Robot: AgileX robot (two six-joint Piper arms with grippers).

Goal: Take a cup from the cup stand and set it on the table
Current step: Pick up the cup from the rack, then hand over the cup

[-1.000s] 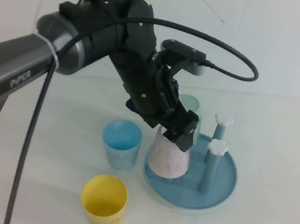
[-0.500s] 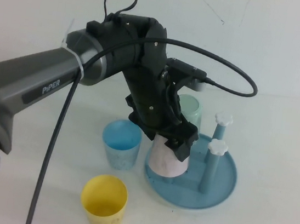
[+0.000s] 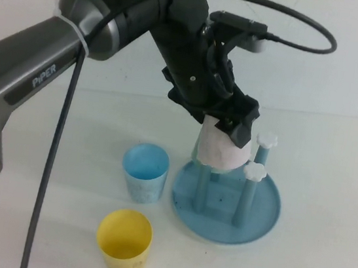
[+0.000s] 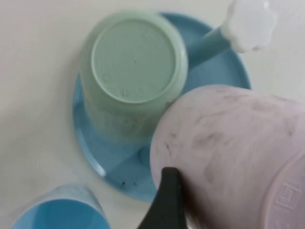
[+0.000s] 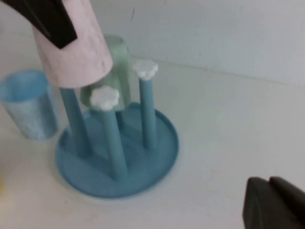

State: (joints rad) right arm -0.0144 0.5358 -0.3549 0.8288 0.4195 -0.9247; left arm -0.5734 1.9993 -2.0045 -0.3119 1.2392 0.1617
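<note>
Roughly halfway: the cup (image 3: 224,148), upside down, lifted most of the way up its peg on the cup stand (image 3: 226,203), not yet clear of it and not yet on the table (image 3: 333,167). Left to do: clearing the peg, setting down beside the cup stand. Left gripper (image 3: 232,124) above the cup stand, fingers clamped on the cup's upturned base. Right gripper (image 5: 274,207) high over the table, well apart from the cup stand, holding nothing; jaws fully shut.

Left end effector (image 5: 47,21) holds the cup (image 5: 74,50) above the cup stand (image 5: 162,157).
</note>
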